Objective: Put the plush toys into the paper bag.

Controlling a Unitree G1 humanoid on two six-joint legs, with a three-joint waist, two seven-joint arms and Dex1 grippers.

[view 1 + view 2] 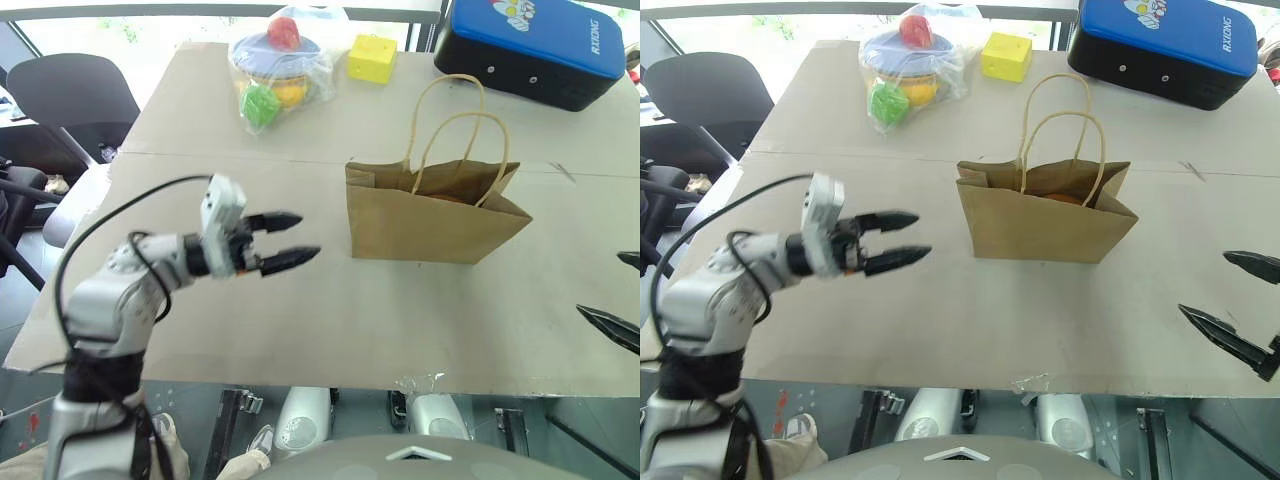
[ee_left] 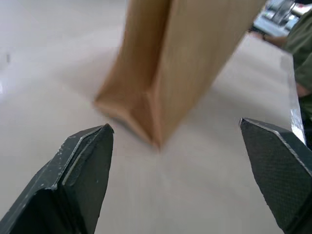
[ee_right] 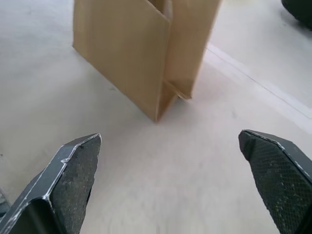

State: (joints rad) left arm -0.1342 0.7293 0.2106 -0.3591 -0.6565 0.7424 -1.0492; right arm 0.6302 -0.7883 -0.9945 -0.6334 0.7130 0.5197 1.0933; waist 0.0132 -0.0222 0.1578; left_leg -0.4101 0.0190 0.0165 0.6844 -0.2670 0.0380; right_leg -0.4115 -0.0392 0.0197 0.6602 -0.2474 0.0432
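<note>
Paper bag (image 1: pixel 425 218) upright on table (image 1: pixel 300 320), both fingers spread (empty), orange toy (image 1: pixel 1065 198) inside

plain brown paper bag (image 1: pixel 430 225)

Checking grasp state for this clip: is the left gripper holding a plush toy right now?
No. The left gripper hangs open and empty over the table, to the left of the paper bag.

The paper bag (image 1: pixel 430 215) is stood upright on the tabletop (image 1: pixel 300 320). A plush toy (image 1: pixel 1065 198) is glimpsed inside it. Behind the bag to its left, a plastic bag of toys (image 1: pixel 280 65) and a cube (image 1: pixel 371 58) are placed; behind to its right, a case (image 1: pixel 530 45).
</note>
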